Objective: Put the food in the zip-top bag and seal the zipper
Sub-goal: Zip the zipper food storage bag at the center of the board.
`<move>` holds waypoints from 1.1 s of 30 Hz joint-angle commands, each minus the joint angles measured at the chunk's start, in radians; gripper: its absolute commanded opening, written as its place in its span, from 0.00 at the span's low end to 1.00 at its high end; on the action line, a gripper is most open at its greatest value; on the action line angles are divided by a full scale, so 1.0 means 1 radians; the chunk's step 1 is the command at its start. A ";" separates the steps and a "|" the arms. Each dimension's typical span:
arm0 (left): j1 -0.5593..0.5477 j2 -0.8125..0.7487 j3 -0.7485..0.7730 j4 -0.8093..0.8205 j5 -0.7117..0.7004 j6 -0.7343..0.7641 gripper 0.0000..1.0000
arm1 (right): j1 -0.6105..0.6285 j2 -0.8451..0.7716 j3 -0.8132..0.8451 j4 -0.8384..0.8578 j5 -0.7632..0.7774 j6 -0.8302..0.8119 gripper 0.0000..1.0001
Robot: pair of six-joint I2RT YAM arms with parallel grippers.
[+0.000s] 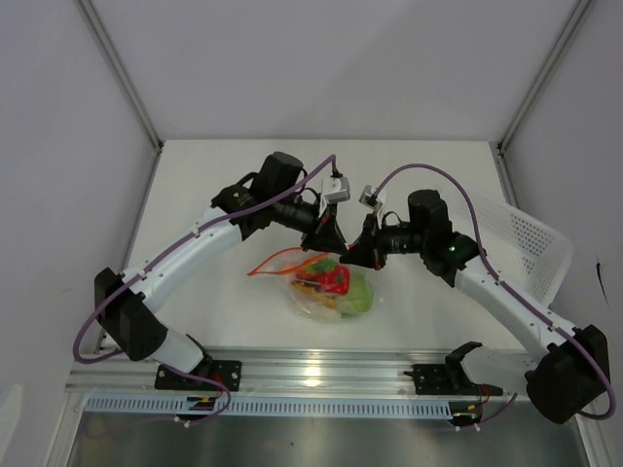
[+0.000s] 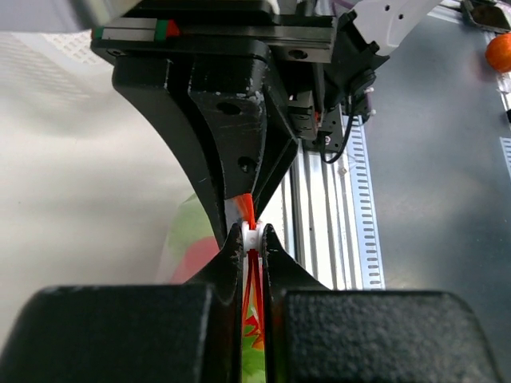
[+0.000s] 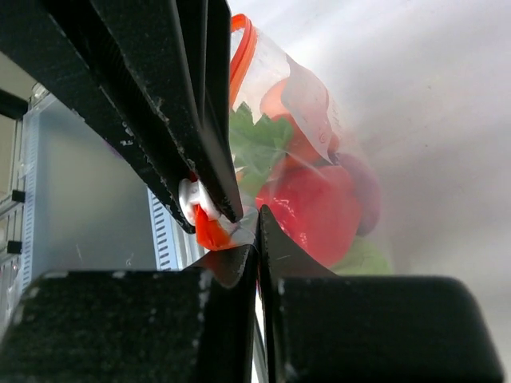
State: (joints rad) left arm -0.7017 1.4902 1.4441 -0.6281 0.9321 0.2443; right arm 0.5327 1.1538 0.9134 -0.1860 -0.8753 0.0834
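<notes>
Pale panels wall in a white tabletop (image 1: 195, 195), with a silver aluminium rail (image 1: 311, 375) along its near edge.

From the far left, the white left arm (image 1: 195, 243) arcs inward, and its left tool (image 2: 252, 233) sits over the middle of the tabletop. The fingers (image 2: 231, 255) of this tool are pressed together, clamped on the thin red-orange zipper (image 3: 238, 48). A small white slider piece (image 3: 192, 199) is caught at their tips.

Directly beneath and in front of the left tool hangs the small clear crinkly zip-top bag (image 1: 304, 304). Its bottom rests on the tabletop and its top edge is lifted up to the tool tips. The food is inside it. A glossy red pepper (image 1: 336, 279) lies just under the left tool, and a green round fruit (image 1: 358, 297) sits lower, on the side nearer the right tool. The right wrist view also shows a green leafy bit (image 3: 255, 148) and a dark pink piece (image 3: 366, 195) pressed against the film.

Tip to tip with the left tool stands the right tool (image 3: 257, 227). Its fingers are together on the bag's top edge, touching the end of the strip. I cannot tell whether the strip itself is between them.

Well beyond the right tool, at the tabletop's far right, a white perforated plastic basket (image 1: 531, 243) stands tilted against the wall.
</notes>
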 commanded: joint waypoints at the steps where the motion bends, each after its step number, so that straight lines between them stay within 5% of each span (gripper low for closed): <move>1: 0.002 0.004 0.048 0.002 -0.035 -0.003 0.01 | 0.013 -0.014 0.032 0.077 0.064 0.038 0.00; 17: 0.031 -0.024 -0.025 0.001 -0.147 -0.037 0.01 | -0.048 -0.204 -0.062 0.175 0.111 0.151 0.00; 21: 0.039 -0.056 -0.047 0.016 -0.072 -0.037 0.01 | -0.060 -0.206 -0.074 0.143 0.098 0.145 0.00; 25: 0.038 -0.073 -0.037 0.021 -0.032 -0.036 0.00 | -0.048 -0.184 -0.030 0.076 0.053 0.102 0.17; 28: 0.039 -0.071 -0.028 0.004 -0.039 -0.025 0.00 | -0.039 -0.186 -0.007 0.016 0.113 0.067 0.00; 32: 0.041 -0.070 -0.033 0.008 -0.019 -0.028 0.01 | -0.062 -0.198 -0.004 0.028 0.085 0.064 0.00; 33: 0.039 -0.068 -0.033 0.013 -0.016 -0.031 0.00 | -0.060 -0.192 0.002 0.016 0.070 0.052 0.10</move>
State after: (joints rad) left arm -0.6708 1.4578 1.4029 -0.6128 0.8791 0.2104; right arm 0.4812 0.9760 0.8547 -0.1661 -0.7765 0.1741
